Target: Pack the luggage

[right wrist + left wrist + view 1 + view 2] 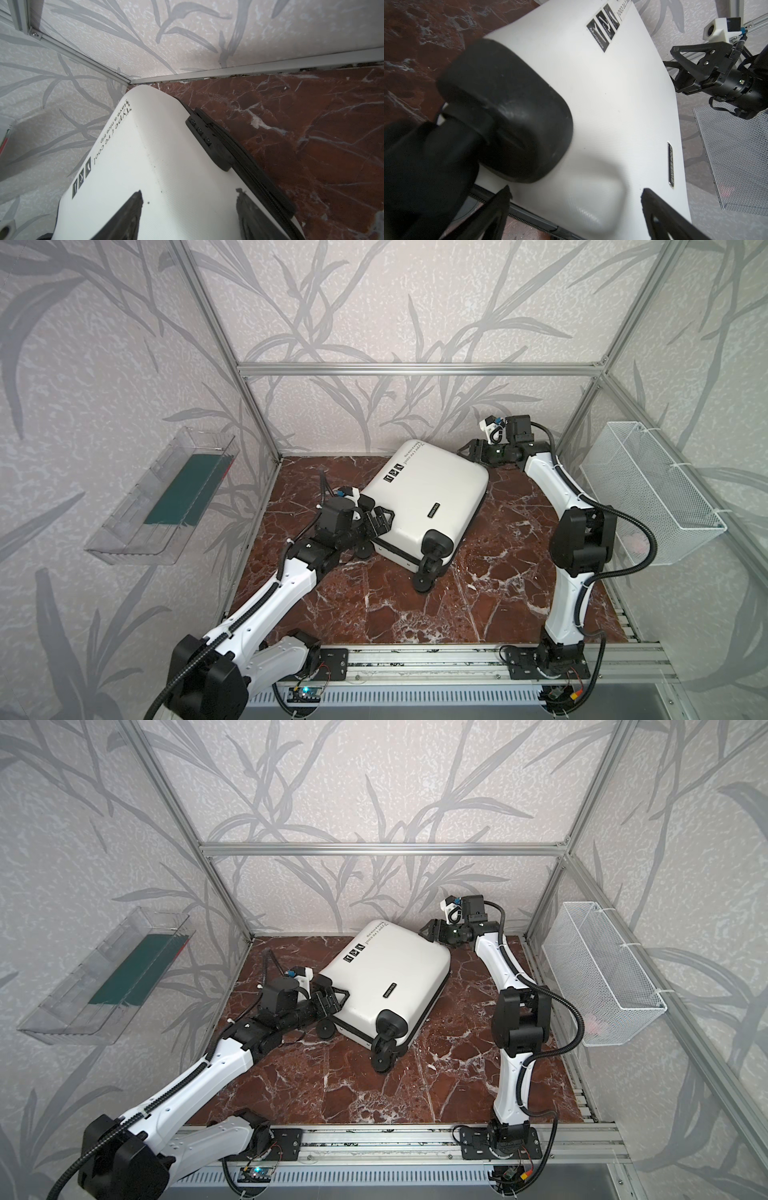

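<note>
The luggage [432,489] [386,973] lies shut and flat on the red marble tabletop, turned diagonally, with its black wheels toward the front. My left gripper [376,514] [332,992] [575,190] stands open at the near-left corner. Its fingers straddle the white shell [602,104] beside a black wheel housing [508,108]. My right gripper [478,454] [432,930] [189,192] is open over the far right corner, just above the shell [145,166] near the black combination lock [207,137]. Nothing sits between either pair of fingers.
A clear plastic bin [166,497] holding a dark green flat thing hangs on the left wall. A white wire mesh basket [652,493] hangs on the right wall with something pinkish [638,545] in it. Aluminium frame posts stand at the corners. Bare marble [415,614] lies in front.
</note>
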Available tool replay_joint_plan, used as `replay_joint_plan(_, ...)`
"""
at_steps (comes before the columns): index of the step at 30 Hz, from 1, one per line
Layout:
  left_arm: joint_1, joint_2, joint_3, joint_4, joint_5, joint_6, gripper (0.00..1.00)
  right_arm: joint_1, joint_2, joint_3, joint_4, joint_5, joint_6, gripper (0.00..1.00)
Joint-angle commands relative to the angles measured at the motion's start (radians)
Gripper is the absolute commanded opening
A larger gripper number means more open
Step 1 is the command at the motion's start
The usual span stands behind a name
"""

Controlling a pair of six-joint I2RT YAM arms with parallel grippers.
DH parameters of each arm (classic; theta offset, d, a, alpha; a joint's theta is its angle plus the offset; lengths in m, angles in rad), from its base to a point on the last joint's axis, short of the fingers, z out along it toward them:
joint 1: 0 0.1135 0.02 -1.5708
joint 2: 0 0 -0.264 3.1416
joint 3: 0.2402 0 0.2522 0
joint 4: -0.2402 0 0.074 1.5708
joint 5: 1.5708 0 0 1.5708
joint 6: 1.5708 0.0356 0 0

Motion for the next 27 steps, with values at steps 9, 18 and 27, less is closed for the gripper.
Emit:
replay_joint_plan(9, 0.025, 0.087, 0.101, 0.018, 0.024, 0.065, 0.99, 0.003, -0.223, -0.383, 0.27, -0.101, 0.126, 0.66)
replay_joint_plan(18, 0.047, 0.197, 0.197, 0.027, 0.048, 0.133, 0.99, 0.024, -0.379, -0.655, 0.42, -0.143, 0.175, 0.62)
replay_joint_plan(27, 0.111, 0.266, 0.335, -0.048, 0.064, 0.215, 0.99, 0.033, -0.528, -0.796, 0.451, -0.106, 0.183, 0.63)
